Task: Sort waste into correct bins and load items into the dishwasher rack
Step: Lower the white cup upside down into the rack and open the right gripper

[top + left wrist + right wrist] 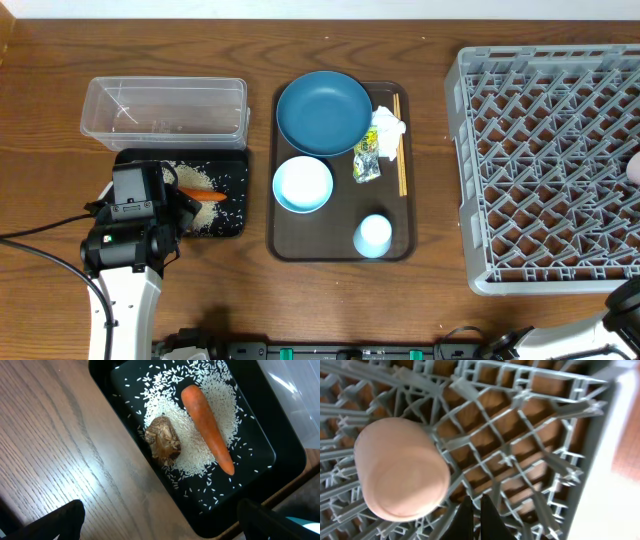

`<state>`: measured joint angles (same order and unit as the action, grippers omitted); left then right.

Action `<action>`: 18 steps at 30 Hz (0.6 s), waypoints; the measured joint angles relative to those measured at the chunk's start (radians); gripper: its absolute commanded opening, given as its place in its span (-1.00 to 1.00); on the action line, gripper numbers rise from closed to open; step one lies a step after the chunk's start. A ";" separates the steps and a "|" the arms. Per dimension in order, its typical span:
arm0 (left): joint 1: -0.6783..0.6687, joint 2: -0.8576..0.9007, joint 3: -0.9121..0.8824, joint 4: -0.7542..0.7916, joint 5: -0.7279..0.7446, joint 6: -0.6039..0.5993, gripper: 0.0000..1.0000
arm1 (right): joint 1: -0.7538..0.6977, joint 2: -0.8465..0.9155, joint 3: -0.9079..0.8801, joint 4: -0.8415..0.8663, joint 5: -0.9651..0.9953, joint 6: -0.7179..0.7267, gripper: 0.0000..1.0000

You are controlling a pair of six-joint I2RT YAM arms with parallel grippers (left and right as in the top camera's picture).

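Observation:
The black tray (125, 385) holds loose white rice (200, 455), an orange carrot (207, 427) and a brown food lump (163, 440). My left gripper (162, 530) hovers open over the tray's near corner, its fingers wide apart and empty. In the overhead view it (165, 200) covers the tray's left part, next to the carrot (200, 193). The clear tub (165, 108) lies behind. My right gripper (476, 507) is shut on nothing above the grey dishwasher rack (530, 435), just right of a pale cup (400, 475) resting there. The rack (550, 160) fills the right side.
A brown serving tray (340, 248) carries the dark-blue plate (323, 112), the white bowl (302, 184), a pale cup (372, 235), chopsticks (400, 145), tissue (388, 125) and a green-yellow wrapper (366, 160). The right arm (625, 300) enters at the bottom right.

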<state>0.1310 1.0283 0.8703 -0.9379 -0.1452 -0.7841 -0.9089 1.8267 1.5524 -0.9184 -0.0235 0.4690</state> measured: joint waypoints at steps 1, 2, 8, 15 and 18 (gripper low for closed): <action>0.000 0.000 0.000 0.000 0.000 0.000 0.96 | 0.001 0.005 -0.001 0.010 -0.007 -0.006 -0.98; 0.000 0.000 0.000 0.000 0.000 0.000 0.95 | 0.004 0.009 -0.001 0.023 -0.016 -0.010 -0.98; 0.000 0.000 0.000 0.000 0.000 0.000 0.96 | 0.019 0.011 -0.002 0.075 -0.043 -0.038 -0.93; 0.000 0.000 0.000 0.000 0.000 0.000 0.95 | 0.046 0.011 -0.002 0.089 -0.084 -0.053 -0.85; 0.000 0.000 0.000 0.000 0.000 0.000 0.96 | 0.070 0.011 -0.002 0.100 -0.092 -0.054 -0.81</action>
<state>0.1310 1.0283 0.8703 -0.9379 -0.1452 -0.7841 -0.8391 1.8374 1.5509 -0.8181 -0.1158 0.4149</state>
